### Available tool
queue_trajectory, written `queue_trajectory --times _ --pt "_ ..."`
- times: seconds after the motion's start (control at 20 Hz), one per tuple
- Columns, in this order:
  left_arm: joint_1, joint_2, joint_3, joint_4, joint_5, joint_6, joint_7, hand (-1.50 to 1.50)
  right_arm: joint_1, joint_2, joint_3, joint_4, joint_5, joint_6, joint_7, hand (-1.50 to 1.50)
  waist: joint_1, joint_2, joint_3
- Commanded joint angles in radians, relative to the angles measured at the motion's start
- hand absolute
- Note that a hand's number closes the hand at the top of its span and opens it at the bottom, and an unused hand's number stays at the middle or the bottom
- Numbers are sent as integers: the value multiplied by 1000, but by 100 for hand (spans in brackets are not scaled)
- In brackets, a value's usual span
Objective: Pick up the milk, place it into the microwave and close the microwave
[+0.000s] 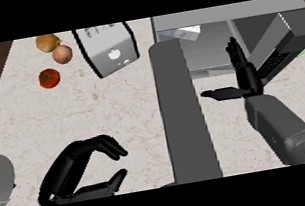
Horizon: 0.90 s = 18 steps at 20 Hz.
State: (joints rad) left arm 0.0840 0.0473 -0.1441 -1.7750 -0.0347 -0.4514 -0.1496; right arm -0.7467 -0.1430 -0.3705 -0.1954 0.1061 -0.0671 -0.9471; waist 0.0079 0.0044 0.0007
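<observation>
Milk in the microwave, door open toward the robot, right hand at the opening.

The left hand [84,169] sits low on the counter [119,108], fingers curled round nothing, well apart from the job. The open microwave door [183,110] runs lengthwise toward the robot, between the hands. Beyond its far end, what looks like the milk [183,32] rests inside the microwave [249,33]. The right hand [245,77], fingers straight and thumb out, is nearer the door.
</observation>
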Motion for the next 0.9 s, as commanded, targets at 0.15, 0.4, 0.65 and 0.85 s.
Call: queue_trajectory --times 0.15,0.4,0.65,0.85 --pt "-51 -40 -64 117 -73 31 -12 150 174 31 64 -185 -11 87 2 -150 -36 -15 -3" --pt "-137 -46 -145 169 -167 43 53 150 292 37 106 -339 -18 112 34 -150 -37 -14 -2" --pt "-206 -47 -161 405 -224 45 -73 150 461 31 164 -558 -13 146 68 -150 -60 -15 -4" --pt "-225 -47 -293 439 -162 114 -52 150 577 48 190 -816 -52 158 190 -150 -60 -16 -5"
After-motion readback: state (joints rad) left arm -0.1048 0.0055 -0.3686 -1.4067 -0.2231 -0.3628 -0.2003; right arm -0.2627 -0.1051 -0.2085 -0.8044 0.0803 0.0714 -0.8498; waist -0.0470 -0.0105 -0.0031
